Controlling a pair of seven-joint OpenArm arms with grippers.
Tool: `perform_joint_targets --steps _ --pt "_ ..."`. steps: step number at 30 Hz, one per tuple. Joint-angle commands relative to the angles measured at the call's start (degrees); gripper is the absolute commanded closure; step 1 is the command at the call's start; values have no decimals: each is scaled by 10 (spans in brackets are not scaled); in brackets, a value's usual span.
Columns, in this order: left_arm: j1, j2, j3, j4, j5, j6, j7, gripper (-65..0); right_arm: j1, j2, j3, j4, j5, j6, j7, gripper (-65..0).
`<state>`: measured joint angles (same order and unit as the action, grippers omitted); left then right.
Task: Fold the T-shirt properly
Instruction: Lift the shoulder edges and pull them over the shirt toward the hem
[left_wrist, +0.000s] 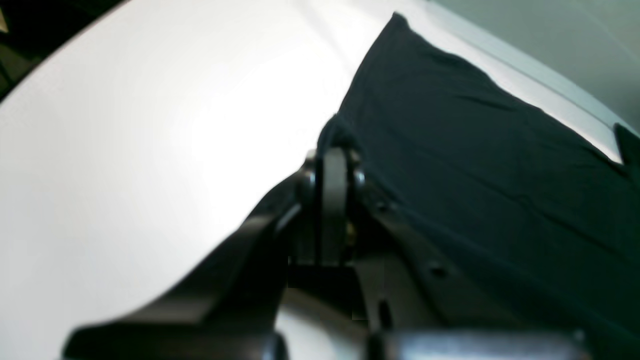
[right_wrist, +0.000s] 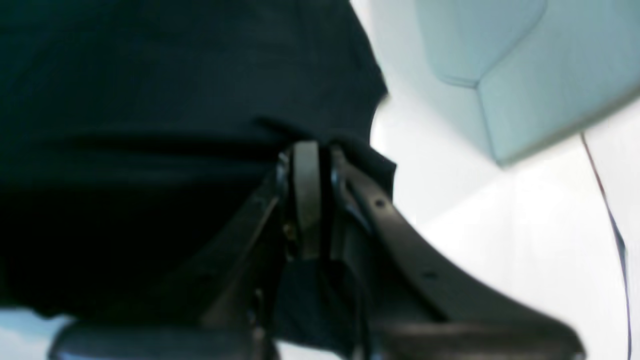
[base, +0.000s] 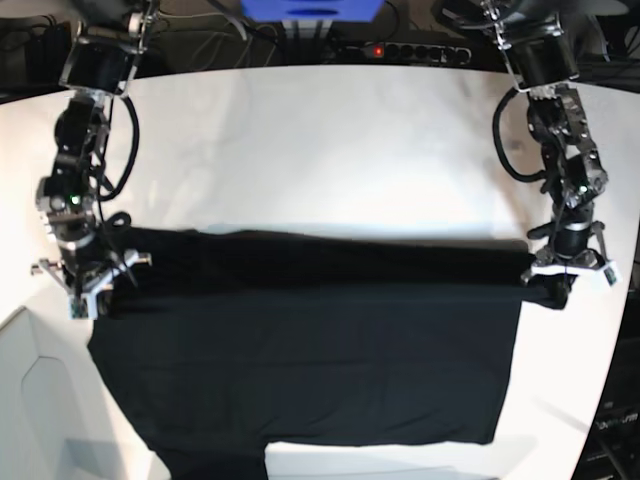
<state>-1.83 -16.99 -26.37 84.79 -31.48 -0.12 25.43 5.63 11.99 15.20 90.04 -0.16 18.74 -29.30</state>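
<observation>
The black T-shirt (base: 310, 340) lies spread across the near half of the white table (base: 320, 150), with a fold line along its far edge; no print shows. My left gripper (base: 556, 290) is shut on the shirt's right far corner; in the left wrist view the jaws (left_wrist: 334, 145) pinch bunched black cloth (left_wrist: 490, 165). My right gripper (base: 92, 300) is shut on the shirt's left far corner; in the right wrist view the jaws (right_wrist: 312, 145) clamp a fold of the cloth (right_wrist: 175, 75). Both corners are lifted well above the table.
Cables and a power strip (base: 400, 48) lie behind the table's far edge. A pale grey bin (right_wrist: 525, 65) stands off the table's near corner on my right, also seen in the base view (base: 30, 400). The shirt's near hem lies mostly just short of the front edge.
</observation>
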Motion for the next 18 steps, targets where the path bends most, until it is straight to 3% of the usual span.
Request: perform_joint_targets --steps 1,10,18 --pt "-17 -11 -4 5 0 0 -16 -1 23 14 -4 -10 -1 -4 12 0" --pt "-27 -11 -4 -42 0 -1 -18 -1 145 44 -62 -169 -1 -4 13 0" --pt "-28 -11 -4 -44 0 -1 -18 -1 211 45 -92 -265 -2 -4 32 0"
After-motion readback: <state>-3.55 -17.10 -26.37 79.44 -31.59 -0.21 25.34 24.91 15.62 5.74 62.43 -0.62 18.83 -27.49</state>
